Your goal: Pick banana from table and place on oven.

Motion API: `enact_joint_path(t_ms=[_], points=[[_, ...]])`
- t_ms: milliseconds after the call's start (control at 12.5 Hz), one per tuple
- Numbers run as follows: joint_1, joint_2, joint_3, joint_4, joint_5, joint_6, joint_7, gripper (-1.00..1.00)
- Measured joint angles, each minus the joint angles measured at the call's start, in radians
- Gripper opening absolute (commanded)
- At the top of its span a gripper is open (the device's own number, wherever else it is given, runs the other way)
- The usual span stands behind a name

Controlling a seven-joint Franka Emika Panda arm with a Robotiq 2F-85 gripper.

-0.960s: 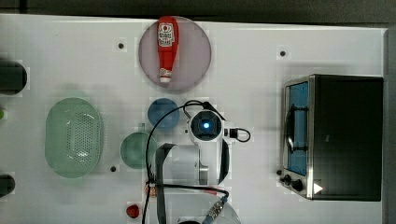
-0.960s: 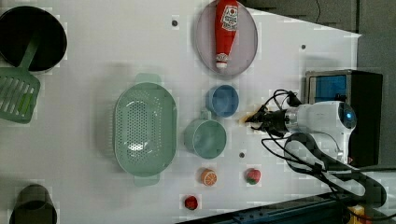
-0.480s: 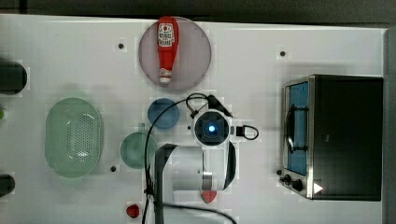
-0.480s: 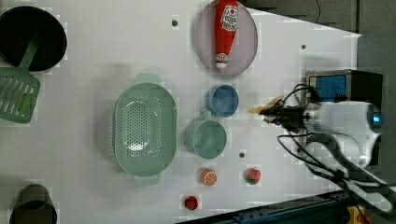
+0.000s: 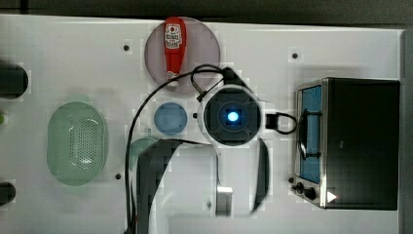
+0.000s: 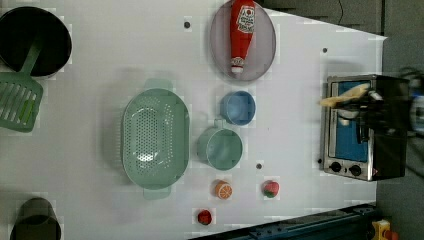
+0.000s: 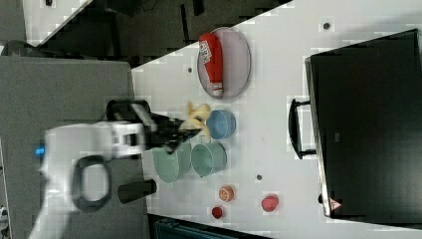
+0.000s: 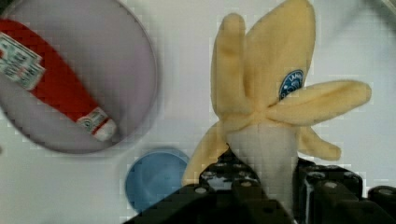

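From the top view, the robot arm (image 5: 231,117) hangs over the white desk (image 5: 73,58) between a blue bowl (image 5: 170,118) and the oven (image 5: 358,144). In the left view, the banana (image 6: 345,96) hovers before the oven's glass door. In the right view, it floats beside the bowl. The wrist view shows the jaws clamped on the peeled banana's base, above the desk.
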Motion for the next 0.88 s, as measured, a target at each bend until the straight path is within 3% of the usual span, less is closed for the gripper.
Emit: enact_joint_path(t_ms=[160,400,560,880], points=[[-0.011,-0.060,-0.020,0.078,0.022,-0.098,-0.008,-0.50],[-0.002,-0.061,-0.148,0.172,0.000,-0.106,-0.073,-0.50],[-0.017,-0.005,-0.250,0.213,-0.019,-0.105,-0.159,-0.50],[-0.098,0.154,-0.413,0.203,-0.017,-0.061,-0.320,-0.50]])
